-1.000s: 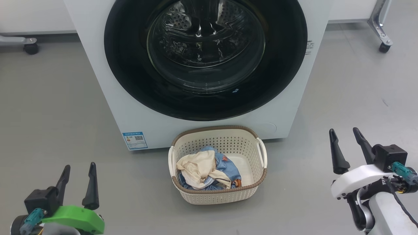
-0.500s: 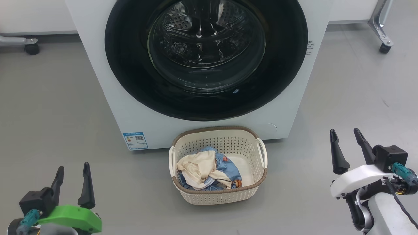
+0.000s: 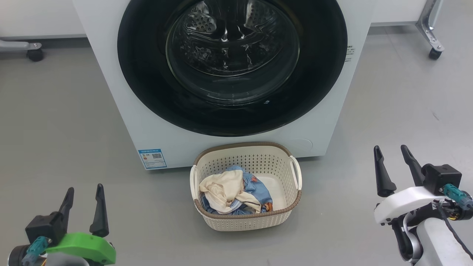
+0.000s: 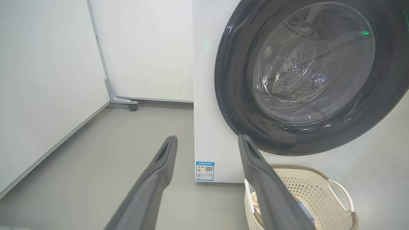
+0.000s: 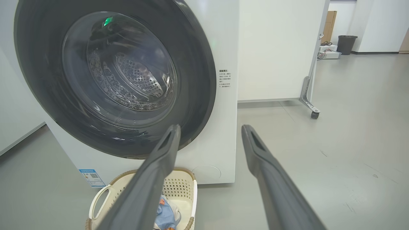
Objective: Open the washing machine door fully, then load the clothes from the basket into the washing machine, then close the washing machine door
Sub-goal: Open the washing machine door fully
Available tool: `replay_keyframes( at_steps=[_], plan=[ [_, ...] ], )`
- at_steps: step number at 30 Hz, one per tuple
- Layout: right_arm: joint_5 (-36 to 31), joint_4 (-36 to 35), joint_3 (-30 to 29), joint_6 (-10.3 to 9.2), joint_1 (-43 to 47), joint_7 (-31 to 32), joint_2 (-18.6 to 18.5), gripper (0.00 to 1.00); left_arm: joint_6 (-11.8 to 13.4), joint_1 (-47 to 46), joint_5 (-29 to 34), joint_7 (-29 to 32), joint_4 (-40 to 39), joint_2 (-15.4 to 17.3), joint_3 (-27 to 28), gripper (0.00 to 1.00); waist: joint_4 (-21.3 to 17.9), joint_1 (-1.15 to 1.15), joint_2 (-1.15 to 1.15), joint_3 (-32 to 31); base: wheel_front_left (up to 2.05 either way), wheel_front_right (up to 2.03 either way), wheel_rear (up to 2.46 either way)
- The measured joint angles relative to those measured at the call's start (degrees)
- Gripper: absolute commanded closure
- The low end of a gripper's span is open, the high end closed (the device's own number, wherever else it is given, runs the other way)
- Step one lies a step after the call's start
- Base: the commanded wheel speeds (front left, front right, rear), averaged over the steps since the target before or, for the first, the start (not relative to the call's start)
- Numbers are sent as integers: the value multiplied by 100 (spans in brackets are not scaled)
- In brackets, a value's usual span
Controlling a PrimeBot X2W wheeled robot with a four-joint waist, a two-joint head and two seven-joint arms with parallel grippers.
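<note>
one basket lies between left claw and right claw, seemingly well apart.

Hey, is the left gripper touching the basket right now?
Apart. The head view shows bare grey floor between the left gripper and the basket.

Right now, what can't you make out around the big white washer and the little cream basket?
- Top of the big white front-loading washing machine: cut off by the head view's upper edge.
- Print on its small blue label: too small in every view.
- Light blue knit garment: mostly buried under the cream-beige garment, head view.
- Perforated cream plastic basket: part hidden behind a dark finger, left wrist view.
</note>
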Motion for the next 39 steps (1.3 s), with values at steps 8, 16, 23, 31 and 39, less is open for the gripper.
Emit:
replay_keyframes(
  at_steps=[8,16,23,31,39],
  plan=[
    [-38,0,-37,2,0,0,14,0,-33,-1,47,0,5,-35,77,0,-10,0,0,19,34,34,-69],
    [-40,0,-75,9,1,0,33,0,-57,-5,105,0,5,-55,126,0,-10,0,0,44,54,54,-107],
    [-48,0,-109,12,1,0,76,0,-82,-23,167,0,7,-108,158,0,0,0,0,70,71,71,-141],
    [-65,-1,-147,58,1,0,122,0,-103,-40,204,-1,-18,-162,248,0,-1,0,0,114,86,86,-173],
    [-94,-29,-236,58,1,0,131,0,-111,-127,207,-1,-77,-188,389,0,-4,0,0,169,80,80,-160]
  ],
)
